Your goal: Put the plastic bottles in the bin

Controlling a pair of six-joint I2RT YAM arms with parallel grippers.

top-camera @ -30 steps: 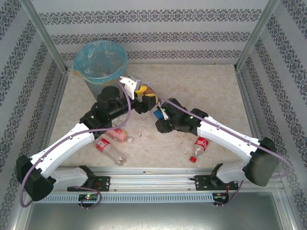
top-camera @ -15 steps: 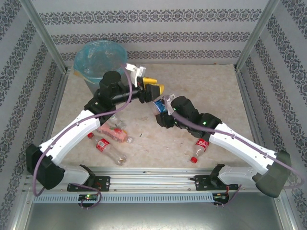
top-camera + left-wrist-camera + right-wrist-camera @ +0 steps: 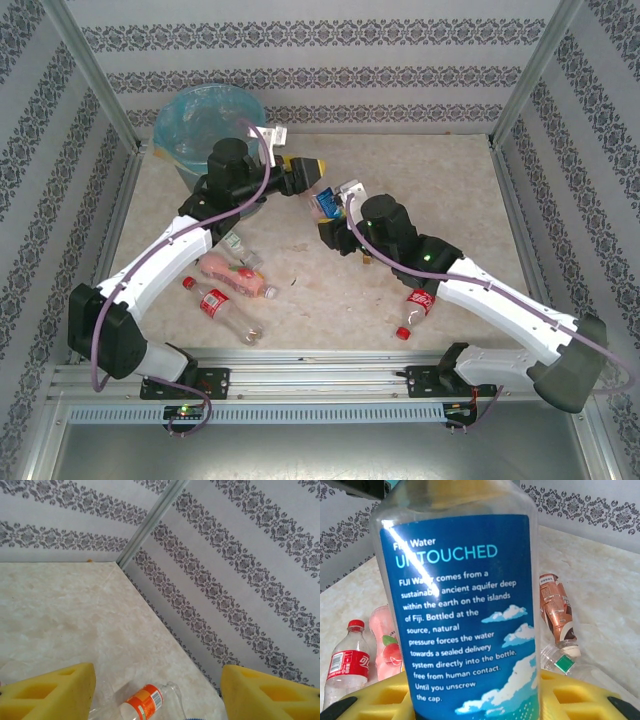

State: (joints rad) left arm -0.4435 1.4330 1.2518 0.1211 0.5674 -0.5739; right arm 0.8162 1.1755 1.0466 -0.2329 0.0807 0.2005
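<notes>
While the right gripper (image 3: pixel 338 200) clamps the clear blue-labelled plastic bottle (image 3: pixel 465 605), the round light-blue bin (image 3: pixel 165 140) lies far-left, beside the spread-jawed left gripper (image 3: pixel 300 170).

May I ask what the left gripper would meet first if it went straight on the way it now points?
Most likely the orange-labelled bottle lying ahead between the left gripper's fingers, though it may sit below that line; beyond it come table and the patterned wall.

Blue-label bottle (image 3: pixel 322 203) nearer the bin (image 3: pixel 195 125)
</notes>
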